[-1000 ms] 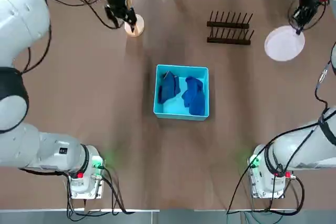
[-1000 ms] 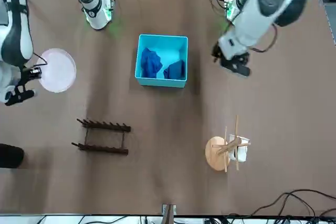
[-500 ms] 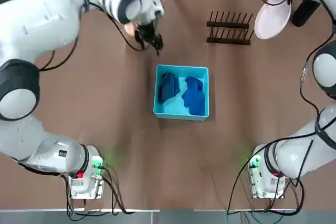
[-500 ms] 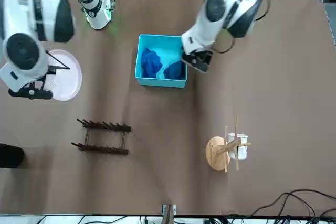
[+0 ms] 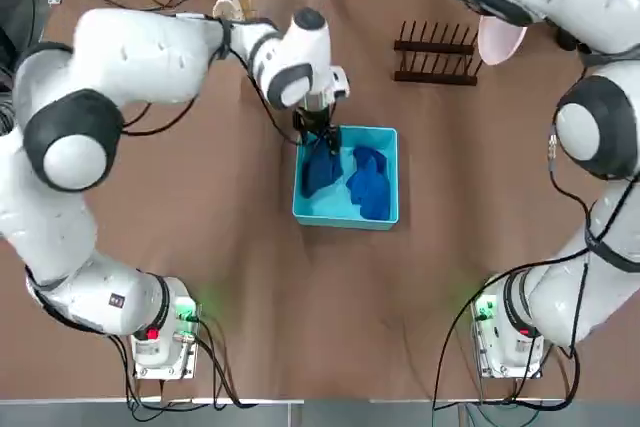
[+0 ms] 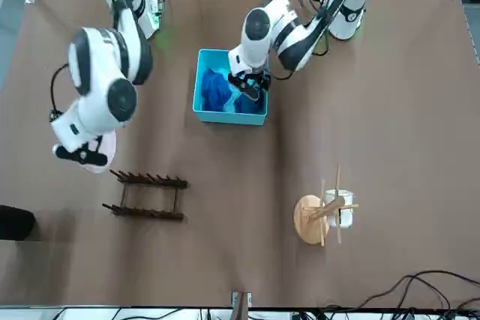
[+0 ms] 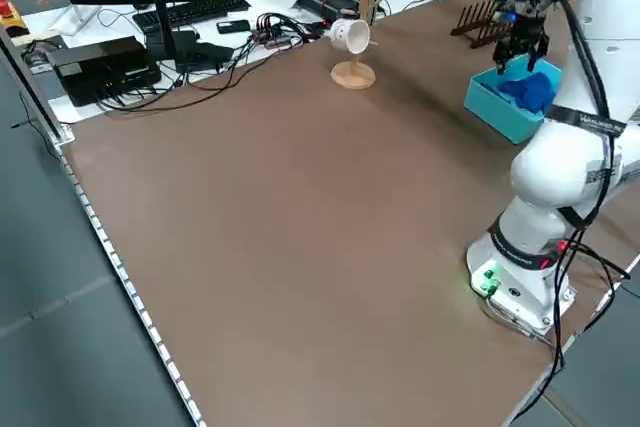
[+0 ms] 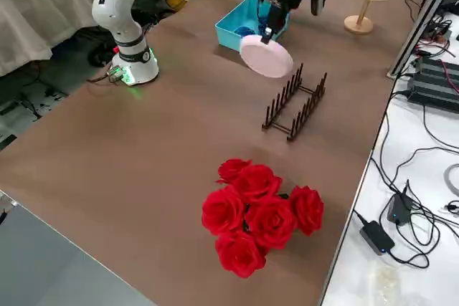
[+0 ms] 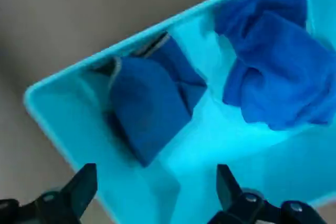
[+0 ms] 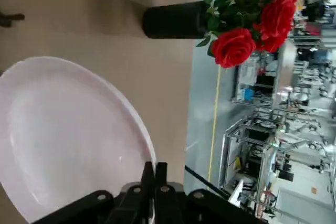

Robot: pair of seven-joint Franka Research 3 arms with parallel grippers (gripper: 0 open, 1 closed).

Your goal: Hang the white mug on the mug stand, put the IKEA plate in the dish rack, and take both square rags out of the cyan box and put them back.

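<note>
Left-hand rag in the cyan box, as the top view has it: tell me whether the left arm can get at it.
Probably yes. The left end effector is open over the cyan box, and nothing shows between it and that rag, which lies uncovered.

- In the cyan box [image 5: 346, 219], two dark blue rags [image 5: 322, 167] [image 5: 369, 184].
- Beside the cyan box, a dark brown dish rack [image 5: 436, 78].
- Beyond that rack from the cyan box, red roses [image 8: 270, 221] with green leaves [image 10: 216, 20].
</note>
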